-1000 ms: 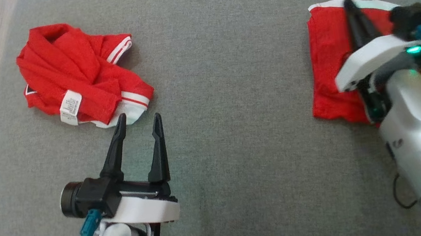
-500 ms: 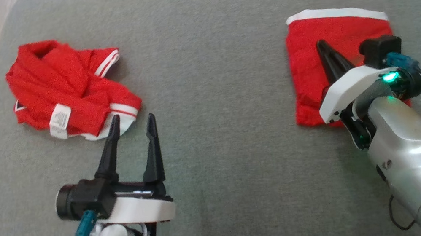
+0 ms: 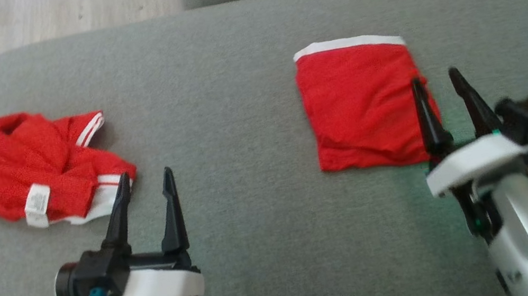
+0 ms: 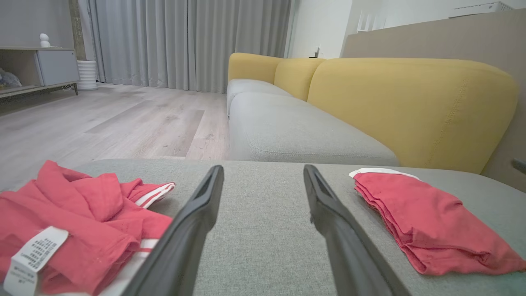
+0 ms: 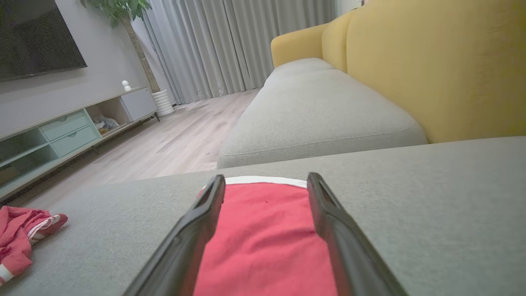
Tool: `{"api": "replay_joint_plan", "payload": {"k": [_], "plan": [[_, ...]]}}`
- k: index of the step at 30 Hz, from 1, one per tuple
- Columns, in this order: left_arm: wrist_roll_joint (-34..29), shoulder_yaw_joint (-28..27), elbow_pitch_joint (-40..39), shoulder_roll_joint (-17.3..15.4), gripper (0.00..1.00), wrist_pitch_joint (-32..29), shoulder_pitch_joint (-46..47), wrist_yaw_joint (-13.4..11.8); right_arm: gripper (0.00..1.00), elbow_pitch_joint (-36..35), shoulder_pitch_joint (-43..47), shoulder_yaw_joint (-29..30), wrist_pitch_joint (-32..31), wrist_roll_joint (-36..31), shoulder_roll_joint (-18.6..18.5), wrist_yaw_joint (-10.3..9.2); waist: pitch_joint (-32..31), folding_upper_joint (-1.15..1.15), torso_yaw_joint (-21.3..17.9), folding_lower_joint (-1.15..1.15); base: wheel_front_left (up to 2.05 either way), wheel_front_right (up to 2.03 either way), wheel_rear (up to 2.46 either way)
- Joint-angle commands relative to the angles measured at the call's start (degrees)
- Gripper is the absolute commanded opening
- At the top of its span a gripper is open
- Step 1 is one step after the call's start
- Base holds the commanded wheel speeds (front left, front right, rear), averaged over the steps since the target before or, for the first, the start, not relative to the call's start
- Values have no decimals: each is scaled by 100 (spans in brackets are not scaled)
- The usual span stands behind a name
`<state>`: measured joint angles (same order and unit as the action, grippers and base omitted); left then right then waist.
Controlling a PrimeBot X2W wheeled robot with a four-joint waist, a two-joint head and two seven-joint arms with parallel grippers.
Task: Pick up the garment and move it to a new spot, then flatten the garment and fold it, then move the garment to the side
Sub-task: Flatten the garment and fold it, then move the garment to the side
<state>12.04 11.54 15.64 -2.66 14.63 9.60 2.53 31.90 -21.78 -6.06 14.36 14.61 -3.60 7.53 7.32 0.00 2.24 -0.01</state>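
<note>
Our right gripper is gaping empty over the folded garment; we are aiming to lift clear without snagging it.

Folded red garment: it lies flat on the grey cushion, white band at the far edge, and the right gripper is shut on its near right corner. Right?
No. The right gripper is open, jaws apart at that corner and holding nothing, as the right wrist view shows. The folded red garment does lie flat on the grey cushion, white band at the far edge.
</note>
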Motion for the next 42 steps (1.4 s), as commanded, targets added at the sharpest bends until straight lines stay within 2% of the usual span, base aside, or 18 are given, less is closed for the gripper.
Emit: {"api": "replay_joint_plan", "payload": {"k": [1, 6, 11, 19, 23, 30, 36, 41, 42], "plan": [[-51, -229, -192, -22, 100, 37, 11, 3, 100, -402, 125, -68, 62, -80, 72, -4, -149, 0, -168, 1, 0, 0, 0], [-72, -338, -224, -21, 100, 37, -188, -12, 100, -909, 815, -33, 63, -57, 72, -4, -287, 0, -346, 1, 0, 0, 0], [-51, -383, -244, -21, 100, 37, -363, -35, 100, -924, 1143, -11, 63, -53, 72, -4, -380, 0, -407, 1, 0, 0, 0], [-69, -347, -293, -21, 100, 37, -314, -8, 100, -904, 978, 89, 63, -165, 72, -4, -269, 0, -291, 1, 0, 0, 0], [-43, -270, -334, -21, 100, 37, -211, 1, 100, -715, 613, 295, -102, -382, 72, -4, -36, 0, -140, 1, 0, 0, 0], [-27, -157, -253, -21, 100, 37, 60, 86, 100, 21, -272, 680, -827, -349, 72, -4, 419, 0, 194, 1, 0, 0, 0], [43, -43, -214, -21, 100, 37, 219, 84, 100, 969, -946, 1161, -1248, -667, 72, -4, 635, 0, 412, 1, 0, 0, 0], [70, -25, -206, -21, 100, 37, 333, 86, 100, 1794, -1344, 1048, -1734, -853, 72, -4, 750, 0, 476, 1, 0, 0, 0], [63, -30, -194, -21, 100, 37, 358, 86, 24, 1888, -1394, 994, -1754, -918, 72, -4, 751, 0, 479, 1, 0, 0, 0]]}}
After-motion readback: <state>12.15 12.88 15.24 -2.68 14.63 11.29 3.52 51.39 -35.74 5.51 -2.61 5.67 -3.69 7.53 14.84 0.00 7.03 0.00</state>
